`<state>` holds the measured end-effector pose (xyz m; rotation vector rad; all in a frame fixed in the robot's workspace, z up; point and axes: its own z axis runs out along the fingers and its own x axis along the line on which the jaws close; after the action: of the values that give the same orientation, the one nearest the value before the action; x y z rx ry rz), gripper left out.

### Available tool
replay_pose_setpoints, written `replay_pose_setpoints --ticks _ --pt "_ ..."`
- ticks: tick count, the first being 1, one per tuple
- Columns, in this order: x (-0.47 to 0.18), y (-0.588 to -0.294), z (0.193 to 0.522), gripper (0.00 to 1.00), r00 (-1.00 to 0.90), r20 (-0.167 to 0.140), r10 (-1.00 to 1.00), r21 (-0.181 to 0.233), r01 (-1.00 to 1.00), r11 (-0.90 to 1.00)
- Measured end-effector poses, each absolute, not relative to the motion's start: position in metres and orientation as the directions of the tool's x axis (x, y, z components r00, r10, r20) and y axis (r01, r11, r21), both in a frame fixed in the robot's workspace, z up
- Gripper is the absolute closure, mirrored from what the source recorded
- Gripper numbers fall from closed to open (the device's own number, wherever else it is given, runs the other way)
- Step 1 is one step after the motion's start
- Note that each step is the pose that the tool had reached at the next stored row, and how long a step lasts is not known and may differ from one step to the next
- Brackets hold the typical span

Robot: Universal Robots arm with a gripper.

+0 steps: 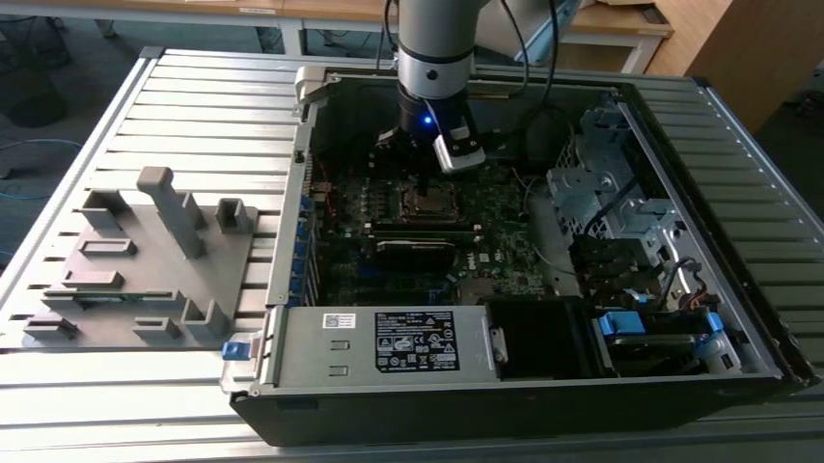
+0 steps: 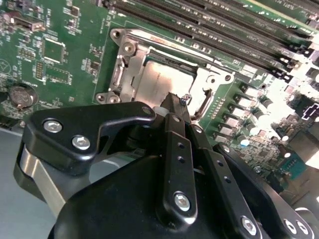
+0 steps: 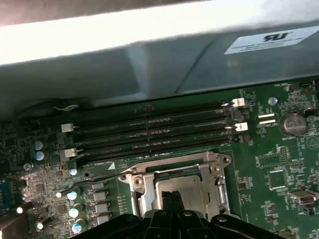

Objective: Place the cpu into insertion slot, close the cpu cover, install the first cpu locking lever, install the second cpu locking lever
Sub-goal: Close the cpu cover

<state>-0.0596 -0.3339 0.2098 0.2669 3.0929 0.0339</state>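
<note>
The cpu (image 2: 155,82) lies flat in its socket on the green motherboard (image 2: 65,55), its dull silver top showing in both wrist views (image 3: 192,188). The cpu cover (image 2: 130,50), a silver frame, lies down around it (image 3: 172,168). A thin metal lever rod (image 3: 102,181) runs along the socket's side. My gripper (image 2: 175,102) hangs just above the socket's edge with its black fingers pressed together and nothing between them; its fingertips (image 3: 172,198) hide part of the chip. In the exterior view the gripper (image 1: 425,178) is inside the open case, over the socket (image 1: 429,201).
Long black memory slots (image 3: 154,132) run beside the socket, with the case wall (image 3: 149,64) behind them. A coin battery (image 2: 21,95) sits on the board. The power supply (image 1: 386,340) and drive cage (image 1: 605,193) crowd the case. A grey fixture plate (image 1: 142,270) lies on the exterior view's left.
</note>
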Motion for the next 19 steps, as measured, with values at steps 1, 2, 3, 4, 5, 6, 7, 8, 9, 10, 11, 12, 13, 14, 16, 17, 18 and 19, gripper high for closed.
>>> replay_pose_setpoints --ticks 1,2,3,4,5,6,7,8,9,10,11,12,13,14,16,17,18,19 --pt "-0.061 -0.334 0.209 0.9 -0.985 -0.035 0.172 0.025 0.171 0.985" --pt "-0.063 -0.334 0.209 0.9 -0.985 -0.035 0.172 0.025 0.171 0.985" --pt "-0.065 -0.334 0.208 0.9 -0.985 -0.035 0.171 0.025 0.171 0.985" --pt "-0.067 -0.334 0.208 0.9 -0.985 -0.035 0.171 0.025 0.171 0.985" --pt "-0.068 -0.334 0.207 0.9 -0.985 -0.035 0.172 0.025 0.171 0.985" --pt "-0.069 -0.334 0.207 0.9 -0.985 -0.035 0.172 0.025 0.171 0.985" --pt "-0.069 -0.334 0.207 0.9 -0.985 -0.035 0.172 0.025 0.171 0.985" --pt "-0.069 -0.334 0.207 0.9 -0.985 -0.035 0.171 0.025 0.171 0.985" --pt "-0.069 -0.334 0.207 0.9 -0.985 -0.035 0.171 0.025 0.171 0.985" --pt "-0.07 -0.334 0.207 0.9 -0.985 -0.035 0.172 0.025 0.171 0.985" --pt "-0.071 -0.334 0.207 0.9 -0.985 -0.035 0.171 0.025 0.171 0.985" --pt "-0.072 -0.335 0.207 0.9 -0.985 -0.035 0.171 0.025 0.17 0.985" --pt "-0.072 -0.335 0.207 0.9 -0.985 -0.035 0.171 0.025 0.17 0.985" --pt "-0.073 -0.336 0.207 0.9 -0.985 -0.035 0.171 0.025 0.17 0.985" --pt "-0.074 -0.337 0.206 0.9 -0.985 -0.035 0.171 0.025 0.17 0.985" --pt "-0.075 -0.337 0.206 0.9 -0.985 -0.035 0.171 0.025 0.17 0.985" --pt "-0.075 -0.337 0.205 0.9 -0.985 -0.035 0.17 0.025 0.17 0.985" --pt "-0.075 -0.338 0.205 0.9 -0.985 -0.035 0.17 0.025 0.17 0.985"
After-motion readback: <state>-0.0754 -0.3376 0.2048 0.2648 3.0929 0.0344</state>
